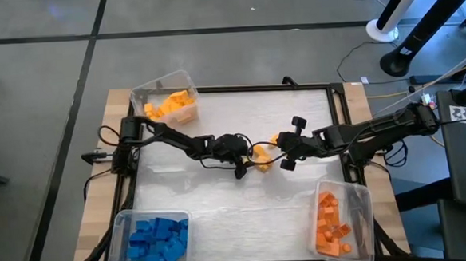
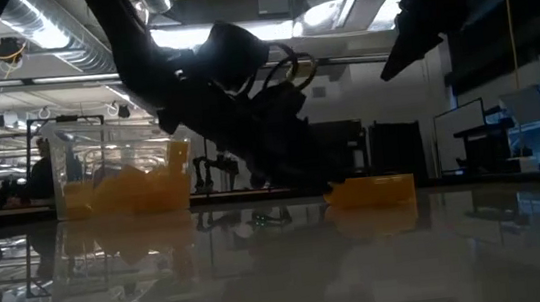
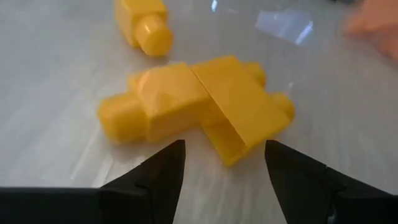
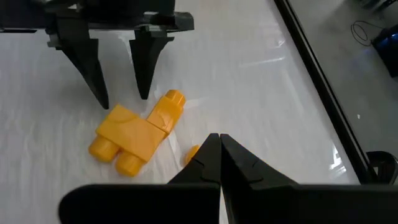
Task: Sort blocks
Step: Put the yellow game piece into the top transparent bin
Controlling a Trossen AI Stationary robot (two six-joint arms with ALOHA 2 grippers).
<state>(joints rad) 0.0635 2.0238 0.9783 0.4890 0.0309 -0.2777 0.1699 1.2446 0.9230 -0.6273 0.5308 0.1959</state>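
You are looking down on a grey floor [image 1: 47, 92] crossed by dark seams, with a white table [image 1: 221, 203] framed in pale wood at its middle. A white post base [image 1: 384, 31] and a black stand [image 1: 401, 60] sit on the floor beyond the table, with cables [image 1: 357, 56] trailing near them. From table height you see a dim workshop: ceiling ducts [image 2: 57, 38], bright ceiling lights [image 2: 335, 8], and dark monitors [image 2: 469, 130] on desks at the back.
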